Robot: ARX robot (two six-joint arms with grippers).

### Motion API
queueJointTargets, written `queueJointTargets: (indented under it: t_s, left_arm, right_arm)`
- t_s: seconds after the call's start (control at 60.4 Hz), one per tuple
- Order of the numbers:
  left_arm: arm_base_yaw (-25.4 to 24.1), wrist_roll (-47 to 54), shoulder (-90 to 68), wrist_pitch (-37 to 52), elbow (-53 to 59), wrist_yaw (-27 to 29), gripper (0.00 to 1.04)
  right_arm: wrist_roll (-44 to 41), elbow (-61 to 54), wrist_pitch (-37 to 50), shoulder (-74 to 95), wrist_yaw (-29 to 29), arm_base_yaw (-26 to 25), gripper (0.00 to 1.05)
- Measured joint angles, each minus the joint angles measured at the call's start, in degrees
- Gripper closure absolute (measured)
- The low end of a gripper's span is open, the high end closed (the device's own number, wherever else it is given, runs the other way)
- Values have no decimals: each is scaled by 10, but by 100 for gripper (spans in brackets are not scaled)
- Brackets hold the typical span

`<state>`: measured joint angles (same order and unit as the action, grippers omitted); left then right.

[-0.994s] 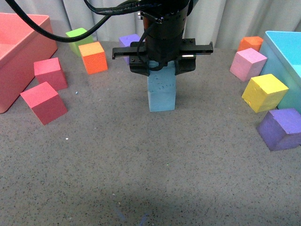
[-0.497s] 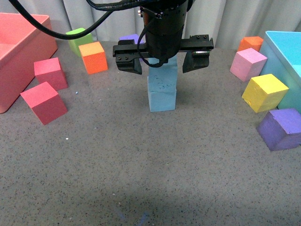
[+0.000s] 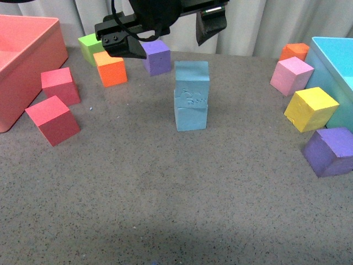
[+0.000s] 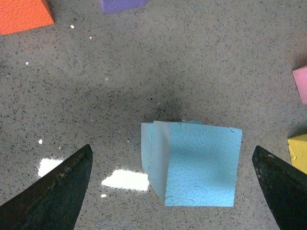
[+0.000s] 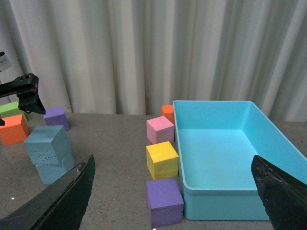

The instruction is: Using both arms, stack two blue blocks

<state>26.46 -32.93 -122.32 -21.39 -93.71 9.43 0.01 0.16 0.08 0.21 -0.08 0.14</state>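
The two blue blocks stand stacked mid-table, the scuffed one (image 3: 192, 77) on the smooth one (image 3: 191, 113), slightly twisted against each other. My left gripper (image 3: 165, 30) hangs open well above the stack and touches nothing. In the left wrist view the top block (image 4: 201, 165) lies between the spread fingertips (image 4: 53, 196), with a sliver of the lower block (image 4: 146, 146) beside it. My right gripper (image 5: 170, 201) is open and empty, off to the right near the bins' side. From there the top block (image 5: 47, 141) and the lower block (image 5: 56, 170) show at the left.
A red bin (image 3: 22, 61) sits at the left with two red cubes (image 3: 52, 118) near it. Orange (image 3: 110, 67), green (image 3: 91, 44) and purple (image 3: 157, 56) cubes stand behind the stack. A light blue bin (image 3: 336, 55) is at the right, with pink (image 3: 291, 74), yellow (image 3: 310, 107) and purple (image 3: 330, 150) cubes alongside.
The left gripper, closed round the top blue block earlier, spread its fingers and rose up and back. The stack now stands on its own.
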Motion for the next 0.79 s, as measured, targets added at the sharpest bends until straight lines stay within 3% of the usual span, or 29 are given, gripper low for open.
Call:
queueJointTargets:
  t_s: [0.033,0.099,0.215,0.265,0.348,0.513,0.795]
  left_arm:
    - [0,19,7,54,25,33,10]
    - [-7,127,42,306,163,126,24]
    - [-38,259,110,667,380,115,46]
    - [-54,283,149,757,444,104,55]
    - [-79,304,215,827,524,85,69]
    - [-125,317,285,882,664,49,101]
    - [-170,323,411,877,791,-4,101]
  right_arm:
    - [0,0,0,0,0,0,10]
    - [0,0,0,0,0,0,10]
    - [0,0,0,0,2,0,10]
    - [0,0,0,0,2,0,10]
    - [0,0,0,0,1,0,10]
    - [0,0,0,0,0,0,10]
    - [0,0,0,0,0,0,10]
